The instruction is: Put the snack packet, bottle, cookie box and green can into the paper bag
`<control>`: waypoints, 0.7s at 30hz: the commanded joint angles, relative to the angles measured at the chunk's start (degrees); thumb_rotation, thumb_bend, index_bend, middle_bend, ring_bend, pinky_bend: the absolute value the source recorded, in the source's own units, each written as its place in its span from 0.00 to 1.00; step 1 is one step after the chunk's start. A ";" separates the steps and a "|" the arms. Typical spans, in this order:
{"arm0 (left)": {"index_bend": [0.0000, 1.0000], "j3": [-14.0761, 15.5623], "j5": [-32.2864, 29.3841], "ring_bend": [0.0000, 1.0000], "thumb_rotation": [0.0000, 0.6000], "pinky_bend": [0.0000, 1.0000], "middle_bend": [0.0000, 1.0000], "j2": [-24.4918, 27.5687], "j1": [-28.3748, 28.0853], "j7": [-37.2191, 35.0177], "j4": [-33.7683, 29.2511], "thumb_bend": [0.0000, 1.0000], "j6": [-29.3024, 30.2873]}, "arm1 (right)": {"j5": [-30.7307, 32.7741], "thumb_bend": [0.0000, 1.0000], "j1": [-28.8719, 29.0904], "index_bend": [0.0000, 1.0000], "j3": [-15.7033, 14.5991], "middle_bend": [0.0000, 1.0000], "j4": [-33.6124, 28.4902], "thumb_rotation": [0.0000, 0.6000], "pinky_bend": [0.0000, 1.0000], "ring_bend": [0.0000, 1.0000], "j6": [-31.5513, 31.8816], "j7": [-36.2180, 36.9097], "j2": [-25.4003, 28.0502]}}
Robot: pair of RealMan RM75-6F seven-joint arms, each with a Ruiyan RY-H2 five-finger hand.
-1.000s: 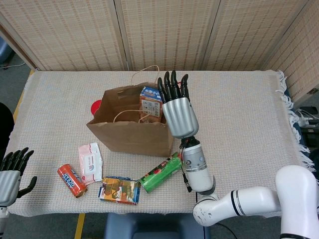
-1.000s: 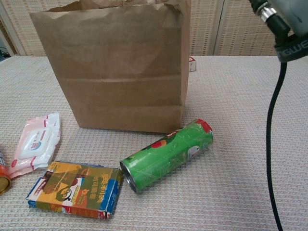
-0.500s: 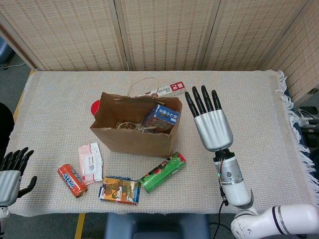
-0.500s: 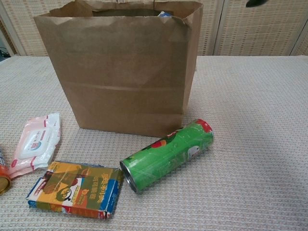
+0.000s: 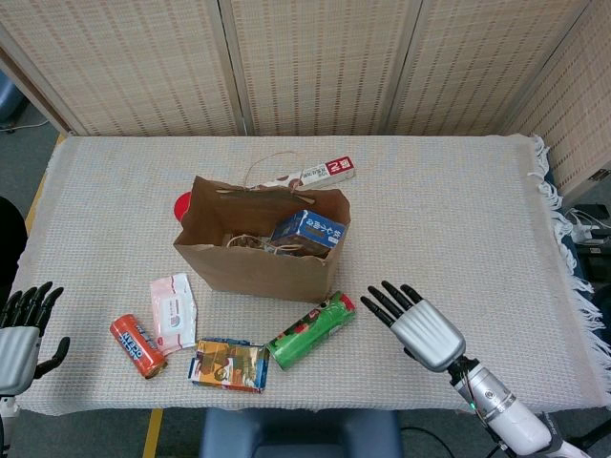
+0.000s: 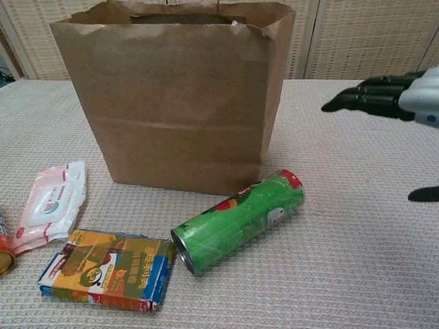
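- Right hand [image 5: 427, 329] has dropped from up beside the paper bag [image 5: 258, 260] to low over the counter [image 5: 458, 210], right of the green can [image 5: 309, 330]; blue box has settled lower in the bag.
- Paper bag stands upright mid-counter, mouth open. Blue cookie box [image 5: 307, 232] sits inside, tilted against the right wall.
- Green can lies on its side just in front of the bag's right corner; long axis diagonal, red-capped end pointing up-right toward the bag, open metal end [image 6: 182, 251] toward the near-left edge.
- Snack packet [image 5: 228, 364] lies flat left of the can, long axis roughly left-right.
- Orange bottle [image 5: 137, 345] lies on its side at far left, beside a pink wipes pack [image 5: 174, 310].
- Right hand fingers [image 6: 363, 101] are extended and spread, holding nothing, pointing toward the can.
- Left hand [image 5: 19, 329] at the left edge, fingers apart, empty.
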 commanded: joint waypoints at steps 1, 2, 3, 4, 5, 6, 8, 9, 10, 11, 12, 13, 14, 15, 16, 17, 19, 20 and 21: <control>0.07 0.01 0.02 0.00 1.00 0.00 0.00 0.00 0.02 -0.10 0.04 0.39 0.02 | -1.06 0.03 -0.61 0.00 0.21 0.07 1.90 1.00 0.22 0.05 -4.49 -1.12 -3.22; 0.07 0.01 0.03 0.00 1.00 0.00 0.00 0.01 0.03 -0.16 0.06 0.39 0.02 | -0.71 0.03 -0.53 0.00 0.69 0.07 2.06 1.00 0.22 0.05 -5.33 -1.83 -4.05; 0.07 0.02 0.04 0.00 1.00 0.00 0.00 0.01 0.01 -0.26 0.11 0.39 -0.01 | 0.00 0.03 -0.40 0.00 1.41 0.07 2.19 1.00 0.22 0.05 -6.43 -2.85 -5.18; 0.07 0.03 0.06 0.00 1.00 0.00 0.00 0.03 0.00 -0.35 0.13 0.39 -0.04 | 0.65 0.03 -0.27 0.00 2.05 0.07 2.27 1.00 0.22 0.05 -7.21 -3.61 -6.08; 0.07 0.03 0.08 0.00 1.00 0.00 0.00 0.07 -0.01 -0.44 0.14 0.39 -0.07 | 1.37 0.03 -0.13 0.00 2.69 0.07 2.36 1.00 0.22 0.05 -7.99 -4.37 -7.02; 0.07 0.04 0.10 0.00 1.00 0.00 0.00 0.10 -0.02 -0.50 0.14 0.39 -0.10 | 2.16 0.03 0.04 0.00 3.34 0.07 2.44 1.00 0.22 0.05 -8.77 -5.15 -7.98; 0.07 0.06 0.13 0.00 1.00 0.00 0.00 0.16 -0.05 -0.70 0.14 0.39 -0.18 | 4.09 0.03 0.48 0.00 4.96 0.07 2.73 1.00 0.22 0.05 -10.31 -7.06 -10.32; 0.07 0.08 0.16 0.00 1.00 0.00 0.00 0.19 -0.05 -0.79 0.14 0.40 -0.19 | 4.97 0.03 0.68 0.00 5.68 0.07 2.94 1.00 0.22 0.05 -10.85 -7.92 -11.35; 0.07 0.10 0.19 0.00 1.00 0.00 0.00 0.22 -0.05 -0.92 0.17 0.40 -0.20 | 6.32 0.03 0.97 0.00 6.68 0.07 3.30 1.00 0.22 0.05 -11.52 -9.08 -12.75; 0.07 0.11 0.22 0.00 1.00 0.00 0.00 0.23 -0.05 -1.00 0.20 0.39 -0.22 | 7.45 0.03 1.22 0.00 7.42 0.07 3.58 1.00 0.22 0.05 -12.04 -9.91 -13.77; 0.07 0.13 0.24 0.00 1.00 0.00 0.00 0.25 -0.05 -1.09 0.23 0.39 -0.23 | 8.70 0.03 1.50 0.00 8.15 0.07 3.85 1.00 0.22 0.05 -12.59 -10.72 -14.74; 0.07 0.13 0.27 0.00 1.00 0.00 0.00 0.28 -0.07 -1.20 0.26 0.39 -0.25 | 10.59 0.03 1.93 0.00 9.06 0.07 4.23 1.00 0.22 0.05 -13.36 -11.83 -15.96; 0.07 0.14 0.29 0.00 1.00 0.00 0.00 0.29 -0.08 -1.27 0.27 0.39 -0.27 | 12.05 0.03 2.30 0.00 9.74 0.06 4.56 1.00 0.22 0.05 -13.93 -12.65 -16.87; 0.07 0.15 0.30 0.00 1.00 0.00 0.00 0.31 -0.08 -1.32 0.27 0.39 -0.30 | 13.49 0.03 2.72 0.00 10.38 0.06 4.92 1.00 0.22 0.05 -14.51 -13.47 -17.77; 0.07 0.15 0.30 0.00 1.00 0.00 0.00 0.34 -0.11 -1.35 0.28 0.39 -0.33 | 15.41 0.03 3.32 0.00 11.18 0.06 5.40 1.00 0.22 0.05 -15.22 -14.58 -18.94; 0.07 0.16 0.32 0.00 1.00 0.00 0.00 0.35 -0.12 -1.36 0.28 0.39 -0.36 | 16.72 0.03 3.79 0.00 11.77 0.06 5.77 1.00 0.22 0.05 -15.65 -15.33 -19.85; 0.07 0.17 0.33 0.00 1.00 0.00 0.00 0.38 -0.14 -1.44 0.26 0.39 -0.40 | 19.32 0.03 4.86 0.00 13.09 0.06 6.77 1.00 0.21 0.05 -16.34 -16.76 -22.10; 0.07 0.17 0.33 0.00 1.00 0.00 0.00 0.39 -0.14 -1.48 0.25 0.39 -0.42 | 20.41 0.03 5.33 0.00 13.60 0.06 7.20 1.00 0.21 0.05 -16.59 -17.31 -23.05; 0.07 0.18 0.34 0.00 1.00 0.00 0.00 0.41 -0.14 -1.52 0.24 0.39 -0.43 | 21.45 0.03 5.80 0.00 14.09 0.06 7.65 1.00 0.21 0.05 -16.78 -17.86 -24.03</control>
